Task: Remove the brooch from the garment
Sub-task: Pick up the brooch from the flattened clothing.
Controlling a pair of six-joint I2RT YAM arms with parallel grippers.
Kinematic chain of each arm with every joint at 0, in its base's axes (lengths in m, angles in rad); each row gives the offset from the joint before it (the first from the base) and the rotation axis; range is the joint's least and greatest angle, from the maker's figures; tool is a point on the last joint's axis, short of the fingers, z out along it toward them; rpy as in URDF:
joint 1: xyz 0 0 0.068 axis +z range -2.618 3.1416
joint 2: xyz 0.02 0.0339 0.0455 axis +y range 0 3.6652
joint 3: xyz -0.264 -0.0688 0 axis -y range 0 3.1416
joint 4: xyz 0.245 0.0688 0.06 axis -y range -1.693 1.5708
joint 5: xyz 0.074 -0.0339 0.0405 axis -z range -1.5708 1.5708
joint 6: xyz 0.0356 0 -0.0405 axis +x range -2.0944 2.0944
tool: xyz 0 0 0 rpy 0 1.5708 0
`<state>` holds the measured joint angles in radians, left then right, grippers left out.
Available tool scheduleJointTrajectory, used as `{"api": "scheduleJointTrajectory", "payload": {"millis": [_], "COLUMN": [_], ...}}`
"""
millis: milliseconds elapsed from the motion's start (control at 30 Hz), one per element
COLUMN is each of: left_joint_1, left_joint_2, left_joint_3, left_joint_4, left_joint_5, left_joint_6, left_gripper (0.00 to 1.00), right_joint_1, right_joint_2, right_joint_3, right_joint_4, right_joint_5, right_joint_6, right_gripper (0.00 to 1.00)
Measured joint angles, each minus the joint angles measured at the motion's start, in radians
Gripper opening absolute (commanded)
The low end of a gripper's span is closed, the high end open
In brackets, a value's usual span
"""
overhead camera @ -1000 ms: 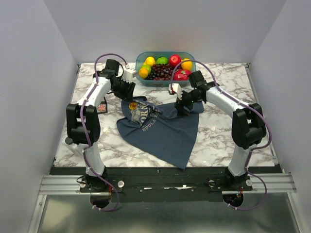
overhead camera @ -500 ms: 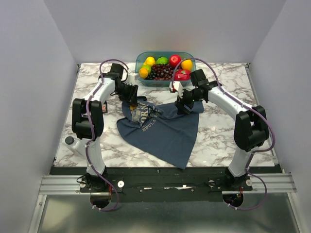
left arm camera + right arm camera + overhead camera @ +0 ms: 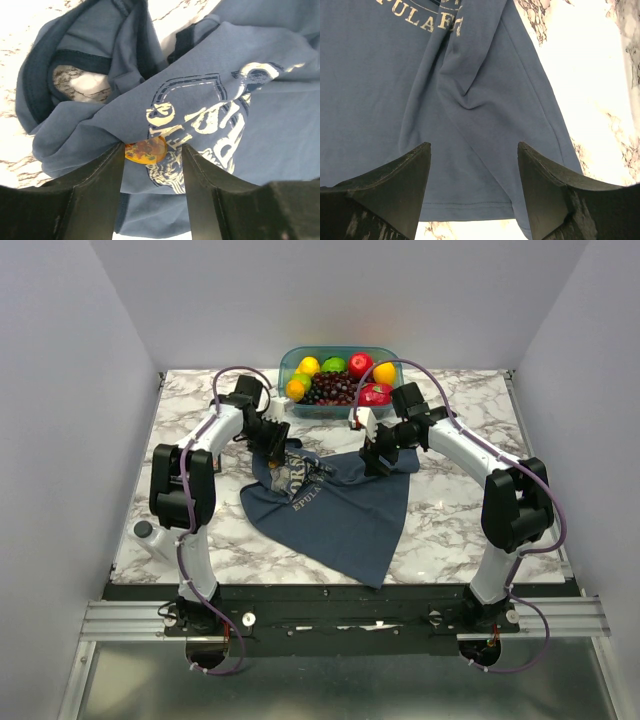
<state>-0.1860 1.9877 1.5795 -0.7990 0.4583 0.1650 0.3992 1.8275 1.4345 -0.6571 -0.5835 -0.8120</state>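
1. A dark slate-blue sleeveless cloth garment (image 3: 345, 515) with pale printed lettering lies rumpled on the white, grey-veined marble table (image 3: 450, 530), in the middle between the two arms.
2. A small shiny gold-coloured metal brooch (image 3: 146, 150) sits on the garment's chest, at the left edge of the pale print and just under a fold of cloth.
3. The left gripper (image 3: 152, 150) is low over the garment's bunched shoulder end. Its black fingers (image 3: 95, 190) stand one on each side of the brooch.
4. In the left wrist view the left finger's tip meets the brooch's edge. A strip of cloth shows between the brooch and the other finger, so the jaws are parted around it rather than clamped.
5. The right gripper (image 3: 472, 150) hovers over the garment's far right part, near its hem, with its fingers (image 3: 385, 190) spread wide and grasping nothing.
6. Beyond both grippers, at the table's far edge, stands a clear teal plastic tub (image 3: 325, 411) of mixed fruit.
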Motion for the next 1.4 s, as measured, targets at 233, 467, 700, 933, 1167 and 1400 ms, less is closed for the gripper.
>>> {"api": "scheduleJointTrajectory", "payload": {"millis": [233,467,700,933,1167,1400], "left_joint_1": [-0.025,-0.025,-0.026,-0.032,-0.032,-0.032], "left_joint_2": [-0.013,-0.051,-0.055,-0.054,-0.027,-0.011], "left_joint_3": [0.000,0.008,0.017,0.030,0.030,0.034], "left_joint_4": [0.005,0.008,0.010,-0.004,-0.004,-0.005], "left_joint_5": [-0.115,-0.191,-0.211,-0.211,-0.214,-0.219], "left_joint_6": [0.020,0.032,0.053,0.068,0.075,0.082], "left_gripper": [0.46,0.30,0.17,0.16,0.05,0.11], "right_joint_1": [0.000,0.000,0.000,0.005,0.010,0.013], "right_joint_2": [0.000,0.000,0.000,0.000,0.000,0.000], "right_joint_3": [0.000,0.000,0.000,0.000,0.000,0.005], "right_joint_4": [0.000,0.001,0.001,0.001,0.001,0.000], "right_joint_5": [0.000,-0.001,-0.001,-0.001,-0.002,-0.024], "right_joint_6": [0.008,0.024,0.037,0.045,0.052,0.064], "right_gripper": [0.77,0.77,0.77,0.77,0.77,0.77]}}
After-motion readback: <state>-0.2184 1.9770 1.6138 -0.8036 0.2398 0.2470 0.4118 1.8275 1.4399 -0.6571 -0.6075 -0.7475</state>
